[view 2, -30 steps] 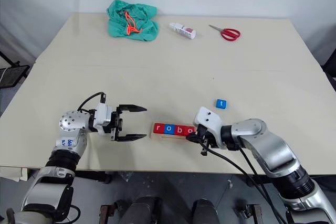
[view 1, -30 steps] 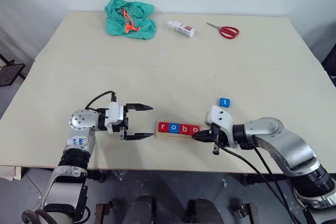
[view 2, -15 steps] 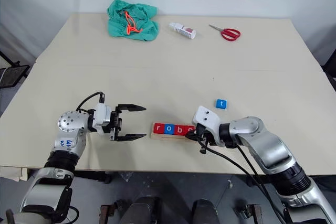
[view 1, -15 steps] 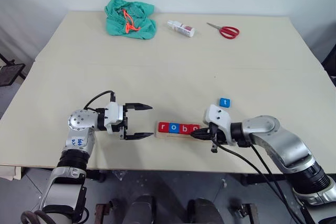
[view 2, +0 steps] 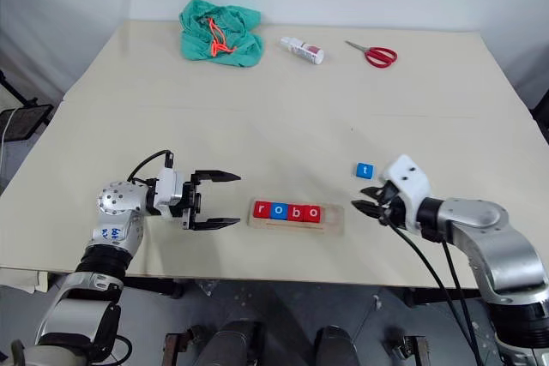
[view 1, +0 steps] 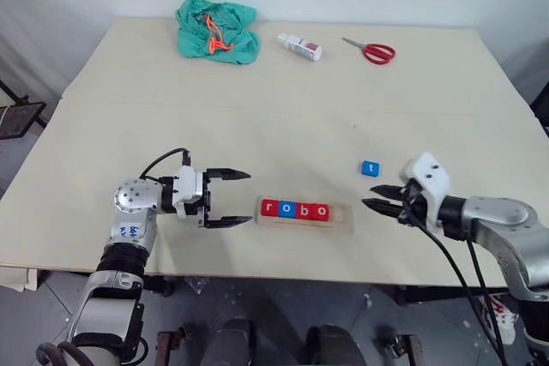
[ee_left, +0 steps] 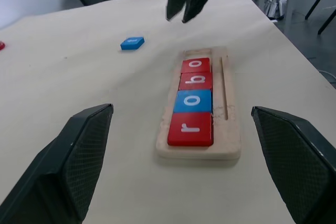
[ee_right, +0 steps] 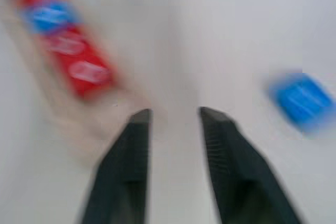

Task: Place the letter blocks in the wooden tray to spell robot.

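A: Going from left to right across the table, what is there?

B: First the left gripper (view 1: 238,198), level above the table (view 1: 283,109), its two black fingers spread wide and holding nothing. Just to its right lies the wooden tray (view 1: 341,220), long and pale, near the front edge. Four letter blocks (view 1: 294,209) sit in it side by side: red r, blue o, red b, red o. The slot at the tray's right end is bare.

A: And the last letter?

B: The blue t block (view 1: 370,168) lies flat on the table, beyond the tray's right end and apart from it. Near it on the right is the right gripper (view 1: 383,199), its fingers partly parted around nothing, pointing back toward the tray.

A: How would that block handle?

B: It looks small, thin, stiff and light, probably smooth, so likely to skid if nudged. I would judge a pinch across two opposite side edges best, since it lies low against the table.

A: Is there room to work?

B: Plenty around the t block; bare table on every side. The tighter spot is the empty slot, bounded by the red o and the tray's end, close to the front table edge. A green cloth (view 1: 216,27), a small bottle (view 1: 299,45) and red scissors (view 1: 371,51) lie far off at the back.
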{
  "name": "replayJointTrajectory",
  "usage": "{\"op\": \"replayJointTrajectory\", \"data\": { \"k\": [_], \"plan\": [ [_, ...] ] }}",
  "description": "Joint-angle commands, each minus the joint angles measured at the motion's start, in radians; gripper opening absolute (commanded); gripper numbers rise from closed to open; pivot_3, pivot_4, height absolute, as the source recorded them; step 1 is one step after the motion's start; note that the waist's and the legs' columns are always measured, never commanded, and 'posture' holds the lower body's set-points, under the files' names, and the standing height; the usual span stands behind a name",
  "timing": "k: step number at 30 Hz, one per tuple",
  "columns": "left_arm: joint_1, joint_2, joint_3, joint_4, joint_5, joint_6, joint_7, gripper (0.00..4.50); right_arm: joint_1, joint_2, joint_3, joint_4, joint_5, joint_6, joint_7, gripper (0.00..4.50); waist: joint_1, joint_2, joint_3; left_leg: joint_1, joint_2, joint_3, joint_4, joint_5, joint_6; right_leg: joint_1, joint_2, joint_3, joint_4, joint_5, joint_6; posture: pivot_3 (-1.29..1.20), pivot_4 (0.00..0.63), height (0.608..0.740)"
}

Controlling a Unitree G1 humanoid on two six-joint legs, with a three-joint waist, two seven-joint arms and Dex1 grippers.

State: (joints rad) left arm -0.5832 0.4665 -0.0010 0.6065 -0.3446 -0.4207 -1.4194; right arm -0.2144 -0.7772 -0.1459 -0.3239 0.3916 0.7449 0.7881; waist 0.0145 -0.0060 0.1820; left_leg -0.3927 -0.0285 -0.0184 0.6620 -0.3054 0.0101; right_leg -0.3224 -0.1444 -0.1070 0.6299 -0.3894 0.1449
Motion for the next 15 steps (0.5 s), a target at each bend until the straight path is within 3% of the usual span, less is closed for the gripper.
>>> {"op": "replayJointTrajectory", "data": {
  "k": [1,5,9,15],
  "plan": [
    [-0.023,0.0,0.007,0.003,-0.001,-0.019,-0.009,4.5,0.024,0.018,-0.085,-0.04,0.016,-0.01,-0.055,3.1,0.0,0.0,0.0,0.0,0.0,0.0,0.0,0.0,0.0,0.0,0.0,0.0,0.0,0.0,0.0,0.0,0.15,0.74],
    [-0.03,0.001,0.009,0.015,0.001,-0.021,-0.016,4.5,0.05,0.043,-0.131,-0.071,0.031,0.05,-0.133,4.43,0.004,0.0,0.0,0.0,0.0,0.0,0.0,0.0,0.0,0.0,0.0,0.0,0.0,0.0,0.0,0.0,0.15,0.74],
    [-0.034,-0.001,0.008,0.019,0.0,-0.021,-0.018,4.5,0.033,0.082,-0.121,-0.104,0.044,0.159,-0.221,4.47,0.004,0.0,0.0,0.0,0.0,0.0,0.0,0.0,0.0,0.0,0.0,0.0,0.0,0.0,0.0,0.0,0.15,0.74],
    [-0.03,0.001,0.009,0.006,-0.003,-0.013,-0.018,4.5,-0.077,0.275,-0.114,-0.156,0.055,0.253,-0.425,4.47,-0.004,0.0,0.0,0.001,0.0,0.0,0.0,0.0,0.0,-0.001,0.0,0.001,0.002,0.0,0.0,0.0,0.15,0.74]
  ]
}}
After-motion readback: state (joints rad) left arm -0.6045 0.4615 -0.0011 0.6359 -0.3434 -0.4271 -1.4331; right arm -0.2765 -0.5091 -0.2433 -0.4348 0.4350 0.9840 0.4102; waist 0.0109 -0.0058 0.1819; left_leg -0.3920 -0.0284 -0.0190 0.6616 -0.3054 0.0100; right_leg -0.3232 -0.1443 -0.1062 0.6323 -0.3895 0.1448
